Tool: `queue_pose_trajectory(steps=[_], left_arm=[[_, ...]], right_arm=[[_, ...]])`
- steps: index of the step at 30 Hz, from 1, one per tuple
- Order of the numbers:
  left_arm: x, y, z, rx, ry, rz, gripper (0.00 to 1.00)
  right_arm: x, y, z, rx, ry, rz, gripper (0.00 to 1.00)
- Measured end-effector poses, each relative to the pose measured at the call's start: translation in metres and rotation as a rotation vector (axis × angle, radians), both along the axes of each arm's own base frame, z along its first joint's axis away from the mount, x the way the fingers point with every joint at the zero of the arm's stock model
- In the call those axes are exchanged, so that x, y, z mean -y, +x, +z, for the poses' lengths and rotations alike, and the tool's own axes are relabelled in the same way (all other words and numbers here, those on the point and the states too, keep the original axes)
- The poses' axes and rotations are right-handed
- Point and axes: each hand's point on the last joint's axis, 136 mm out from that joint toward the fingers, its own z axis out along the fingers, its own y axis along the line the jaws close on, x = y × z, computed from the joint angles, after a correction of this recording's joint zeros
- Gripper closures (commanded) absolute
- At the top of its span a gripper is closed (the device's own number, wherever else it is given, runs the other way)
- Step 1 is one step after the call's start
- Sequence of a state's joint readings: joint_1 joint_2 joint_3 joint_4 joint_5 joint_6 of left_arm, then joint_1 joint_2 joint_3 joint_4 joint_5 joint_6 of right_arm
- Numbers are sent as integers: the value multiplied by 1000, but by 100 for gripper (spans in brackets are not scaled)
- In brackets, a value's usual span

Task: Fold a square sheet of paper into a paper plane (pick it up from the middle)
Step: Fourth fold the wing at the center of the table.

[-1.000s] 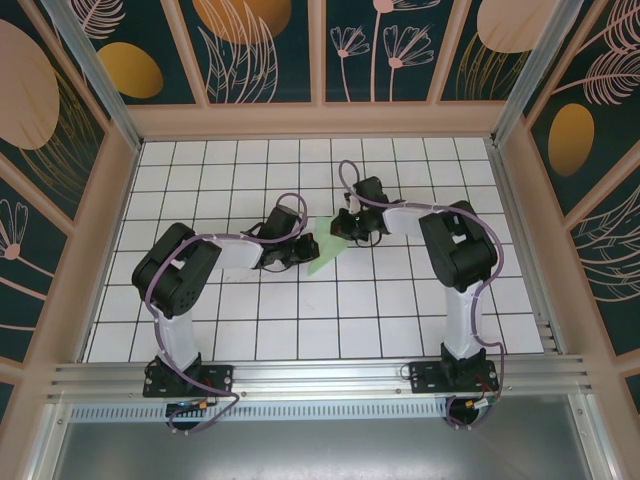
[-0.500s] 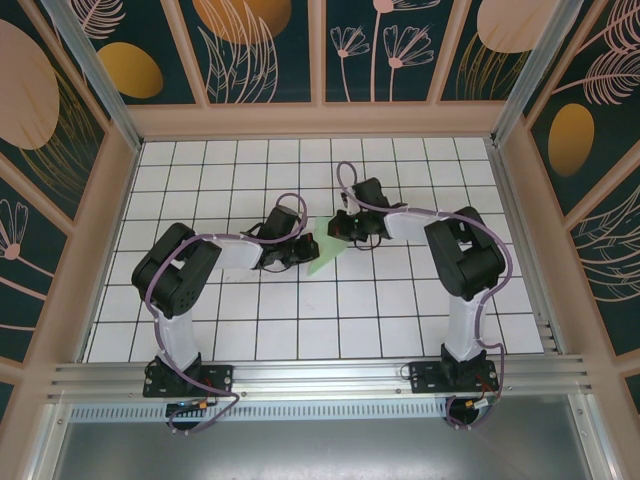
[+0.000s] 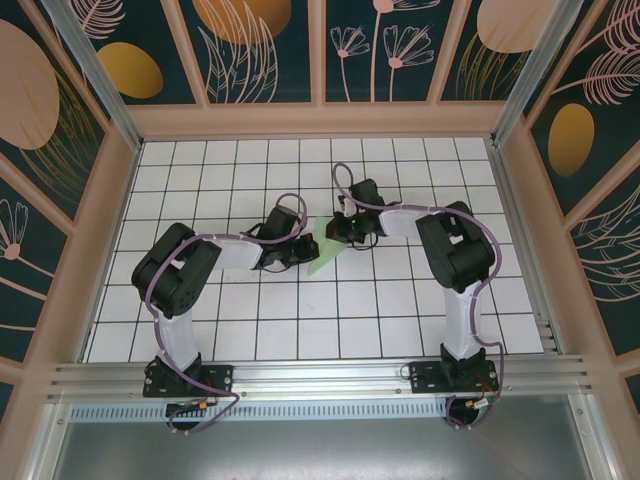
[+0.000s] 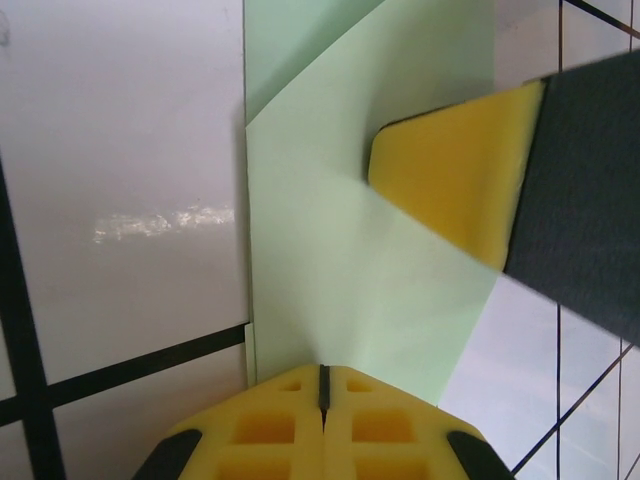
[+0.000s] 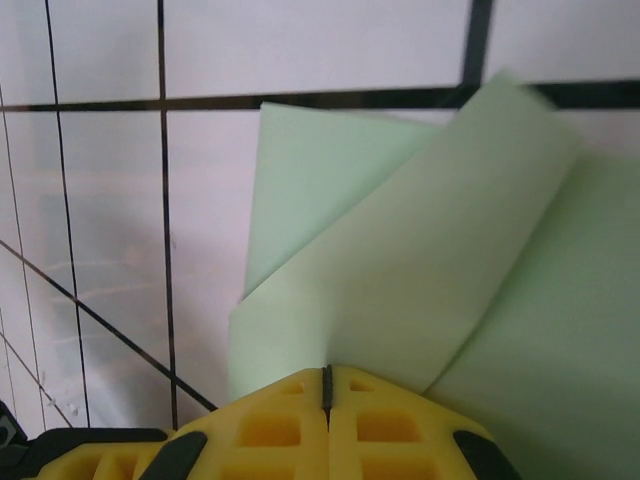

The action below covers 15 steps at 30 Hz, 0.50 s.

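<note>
The square sheet of paper (image 3: pixel 322 256), pale green, lies on the white grid table folded into overlapping flaps. A paper plane as such is out of view. My left gripper (image 3: pixel 303 248) is shut, its tip resting on the sheet's left edge. In the left wrist view the closed yellow pads (image 4: pixel 322 376) touch the sheet (image 4: pixel 340 260), and the right gripper's pad (image 4: pixel 450 180) presses on it from the far side. My right gripper (image 3: pixel 336 232) is shut too. Its tip (image 5: pixel 326 378) sits against a folded flap (image 5: pixel 420 270) whose far corner lifts slightly.
Black grid lines cross the white tabletop (image 3: pixel 400 300). A tan frame wall (image 3: pixel 320 120) with patterned panels surrounds the table on three sides. The arm bases (image 3: pixel 185 375) stand on the aluminium rail at the near edge.
The right arm has shifted a little to the left, its gripper nudging further along the sheet. The left arm and the sheet have stayed still.
</note>
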State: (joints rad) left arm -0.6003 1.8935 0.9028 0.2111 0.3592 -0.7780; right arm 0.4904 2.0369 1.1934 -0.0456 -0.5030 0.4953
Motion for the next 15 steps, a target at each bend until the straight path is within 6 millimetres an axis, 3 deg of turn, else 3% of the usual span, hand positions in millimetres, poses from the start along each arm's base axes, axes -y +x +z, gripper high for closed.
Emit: queue_pose_trajectory(steps=[6, 15], left_arm=[[0, 0, 0, 3, -1, -5, 100], [0, 0, 0, 5, -1, -8, 100]], right_arm=[[2, 2, 2, 9, 13, 5, 95], [-13, -19, 2, 8, 42, 70, 96]])
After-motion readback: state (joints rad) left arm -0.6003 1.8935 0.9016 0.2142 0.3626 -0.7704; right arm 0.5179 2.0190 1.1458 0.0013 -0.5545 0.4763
